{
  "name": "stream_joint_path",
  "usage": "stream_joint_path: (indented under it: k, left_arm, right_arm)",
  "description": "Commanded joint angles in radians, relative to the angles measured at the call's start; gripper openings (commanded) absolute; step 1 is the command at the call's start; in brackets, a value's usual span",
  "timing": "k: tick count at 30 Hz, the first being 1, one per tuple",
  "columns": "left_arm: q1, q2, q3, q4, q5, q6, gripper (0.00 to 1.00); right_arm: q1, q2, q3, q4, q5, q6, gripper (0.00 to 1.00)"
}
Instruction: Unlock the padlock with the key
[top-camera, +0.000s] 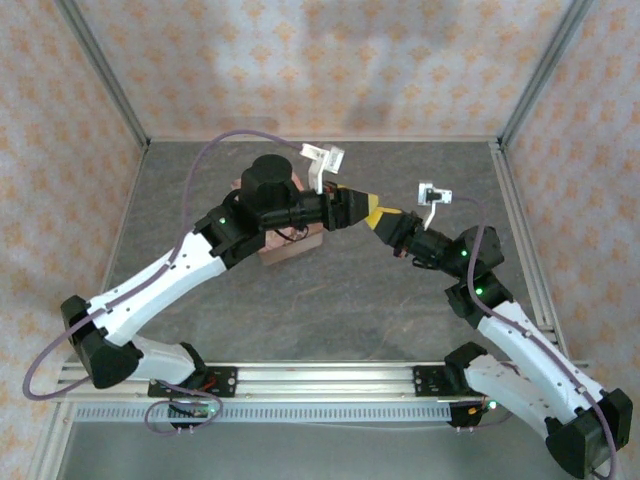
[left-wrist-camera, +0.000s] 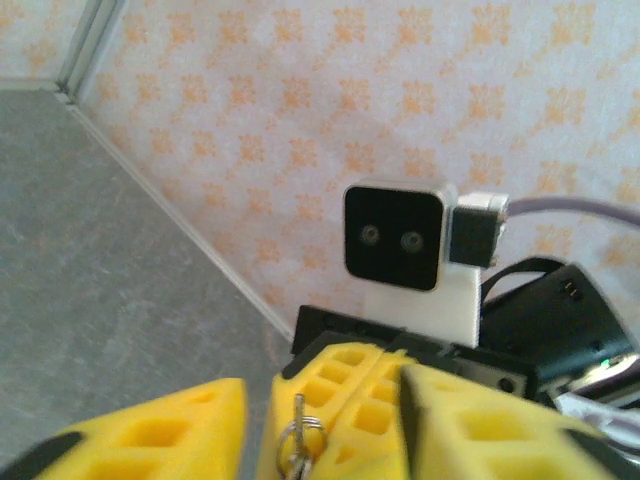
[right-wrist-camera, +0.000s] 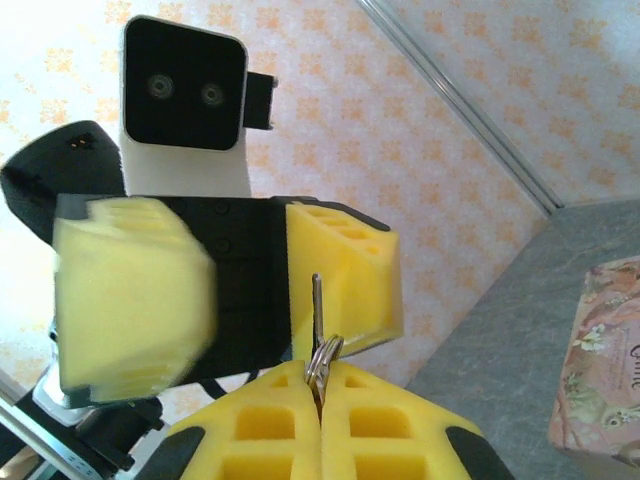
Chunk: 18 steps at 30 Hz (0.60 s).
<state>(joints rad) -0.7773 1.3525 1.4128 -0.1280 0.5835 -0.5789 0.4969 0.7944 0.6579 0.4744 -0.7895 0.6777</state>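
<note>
Nearest the lens, the right claw is pinched tight on the key down by its ring, so the thin blade stands upright beyond the yellow tips. To my eye it is being presented for a handover or a regrip. The left claw faces it, parted about half wide, and brackets the key, which sits between its pads, close to one yet seemingly untouched, above the tabletop.
</note>
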Motion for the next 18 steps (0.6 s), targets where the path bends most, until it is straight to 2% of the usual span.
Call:
stream_joint_path:
  k: [1,4,6,7,12,15,18]
  left_arm:
    - [0.001,-0.052,0.009,-0.037,-0.047,0.033,0.59]
    - [0.013,-0.067,0.003,-0.043,-0.047,0.039,0.59]
    - [0.015,-0.065,0.013,-0.077,-0.059,0.071,0.66]
    - [0.015,-0.061,0.027,-0.107,-0.065,0.085,0.66]
    - [0.014,-0.031,0.062,-0.164,-0.041,0.106,0.58]
    - [0.013,-0.009,0.094,-0.22,-0.067,0.105,0.58]
    - [0.013,-0.005,0.103,-0.261,-0.143,0.084,0.61]
  right_arm:
    - [0.002,-0.019,0.035,-0.029,-0.002,-0.059,0.0]
    - [0.002,-0.035,0.043,-0.075,-0.011,-0.086,0.0]
    - [0.002,-0.044,0.051,-0.108,-0.018,-0.104,0.0]
    - [0.002,-0.047,0.056,-0.121,-0.026,-0.109,0.0]
    - [0.002,-0.055,0.078,-0.187,-0.022,-0.144,0.0]
    - [0.002,-0.069,0.104,-0.288,0.028,-0.214,0.0]
    - [0.006,-0.078,0.165,-0.488,0.151,-0.344,0.0]
